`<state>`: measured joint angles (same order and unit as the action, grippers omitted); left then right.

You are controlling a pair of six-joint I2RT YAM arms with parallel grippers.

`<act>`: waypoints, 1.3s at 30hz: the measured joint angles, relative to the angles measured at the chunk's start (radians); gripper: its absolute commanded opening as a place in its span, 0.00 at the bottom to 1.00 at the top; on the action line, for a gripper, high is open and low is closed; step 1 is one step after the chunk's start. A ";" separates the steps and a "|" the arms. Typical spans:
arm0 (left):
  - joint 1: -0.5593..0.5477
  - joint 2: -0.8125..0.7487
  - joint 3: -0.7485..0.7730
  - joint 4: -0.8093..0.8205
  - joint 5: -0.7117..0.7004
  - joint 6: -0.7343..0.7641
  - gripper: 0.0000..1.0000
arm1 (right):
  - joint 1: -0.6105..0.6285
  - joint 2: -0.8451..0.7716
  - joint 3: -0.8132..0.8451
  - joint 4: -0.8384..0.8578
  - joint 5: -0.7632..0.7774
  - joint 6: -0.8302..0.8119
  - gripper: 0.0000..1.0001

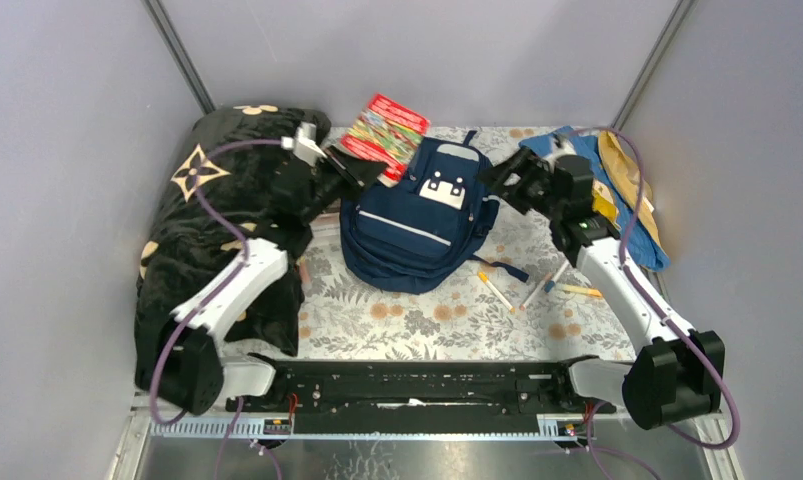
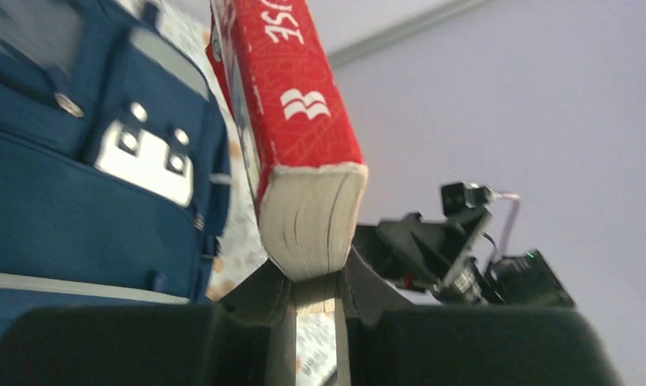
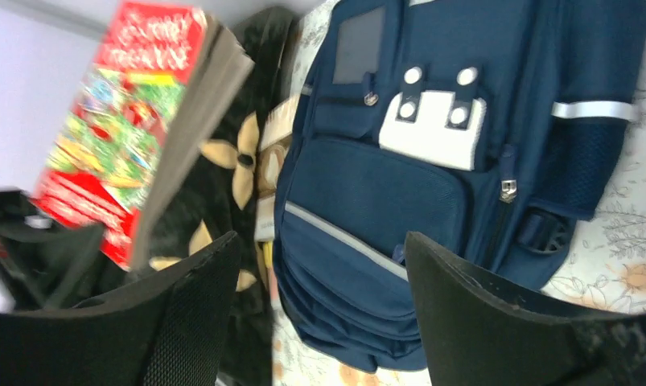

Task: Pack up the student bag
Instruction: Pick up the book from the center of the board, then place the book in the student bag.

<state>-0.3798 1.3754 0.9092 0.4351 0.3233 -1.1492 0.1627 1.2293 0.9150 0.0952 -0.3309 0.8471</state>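
The navy blue student bag lies on the flowered tablecloth at the middle back, its white patch facing up. It also shows in the left wrist view and in the right wrist view. My left gripper is shut on a thick red book and holds it up at the bag's back left; the book's page edge sits between the fingers. My right gripper is open and empty at the bag's right side. The red book also shows in the right wrist view.
A black blanket with tan flower motifs lies on the left under my left arm. A light-blue cloth lies at the back right. Several pens lie on the tablecloth in front of the bag's right side.
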 measured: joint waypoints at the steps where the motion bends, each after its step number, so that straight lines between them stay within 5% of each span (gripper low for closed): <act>1: 0.009 -0.058 0.024 -0.092 -0.042 0.048 0.00 | 0.048 -0.002 0.037 -0.043 0.043 -0.063 0.75; 5: 0.013 -0.238 0.082 -0.356 -0.157 0.183 0.00 | 0.293 0.084 0.212 -0.172 0.172 -0.290 0.64; 13: 0.017 -0.418 0.039 -0.710 -0.267 0.251 0.00 | 0.620 0.400 0.367 -0.311 0.288 -0.641 0.67; 30: 0.022 -0.519 -0.036 -0.901 -0.407 0.243 0.00 | 0.694 0.549 0.277 -0.187 0.235 -0.753 0.69; 32: 0.022 -0.520 -0.036 -0.900 -0.411 0.243 0.00 | 0.696 0.560 0.272 -0.175 0.235 -0.753 0.61; 33: 0.022 -0.520 -0.037 -0.901 -0.411 0.243 0.00 | 0.696 0.564 0.271 -0.171 0.235 -0.753 0.41; 34: 0.022 -0.520 -0.037 -0.901 -0.410 0.243 0.00 | 0.696 0.568 0.270 -0.165 0.238 -0.753 0.11; 35: 0.022 -0.520 -0.037 -0.901 -0.410 0.243 0.00 | 0.696 0.571 0.270 -0.161 0.243 -0.760 0.00; 39: 0.022 -0.519 -0.037 -0.901 -0.409 0.245 0.00 | 0.692 0.574 0.269 -0.150 0.272 -0.749 0.00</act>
<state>-0.3580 0.8562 0.8722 -0.4656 -0.0853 -0.9047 0.8551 1.8034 1.1839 -0.0547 -0.0593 0.0982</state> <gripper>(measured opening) 0.208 0.022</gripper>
